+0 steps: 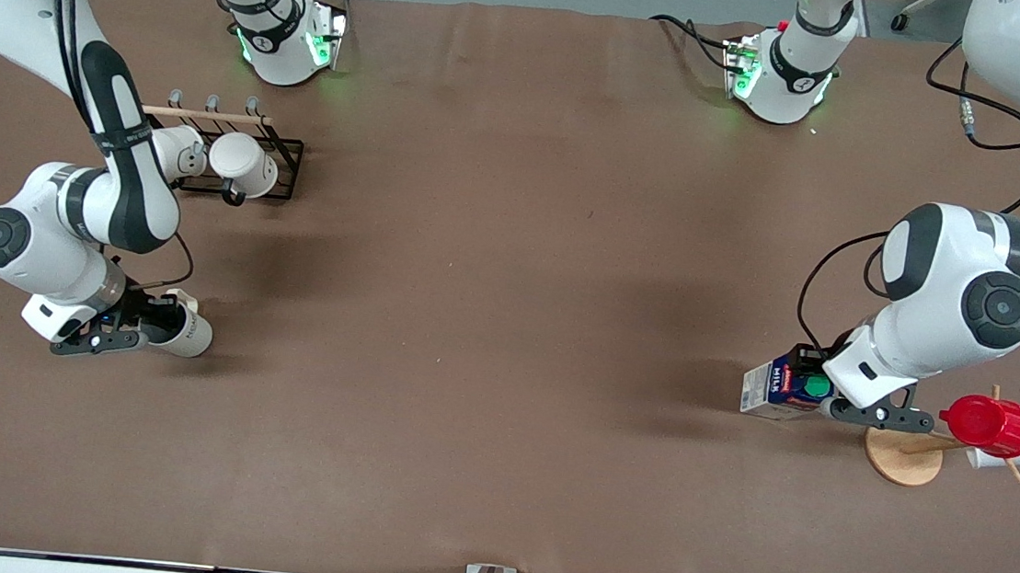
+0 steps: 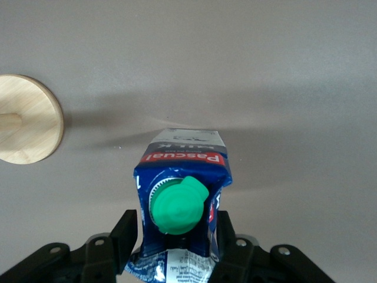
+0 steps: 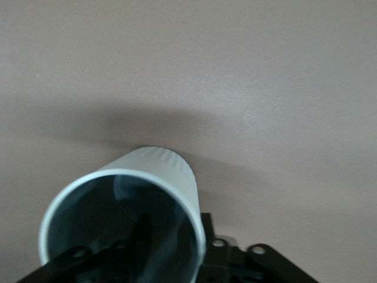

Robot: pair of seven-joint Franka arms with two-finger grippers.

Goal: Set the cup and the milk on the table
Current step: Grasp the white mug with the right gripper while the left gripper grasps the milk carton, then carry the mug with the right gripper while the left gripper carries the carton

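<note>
Cream-white cup (image 1: 185, 333) clenched in right tool (image 1: 158, 321), milk (image 1: 778, 390) in left tool (image 1: 819, 394).

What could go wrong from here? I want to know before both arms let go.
1. The left gripper holds the milk upright, with the green cap facing up; released like this, it could tip over on the table.
2. The right gripper grips the cup by its rim while it is upright; it may roll if dropped.
3. The milk is beside the wooden stand holding the red cup; the retreating left arm might bump it.
</note>
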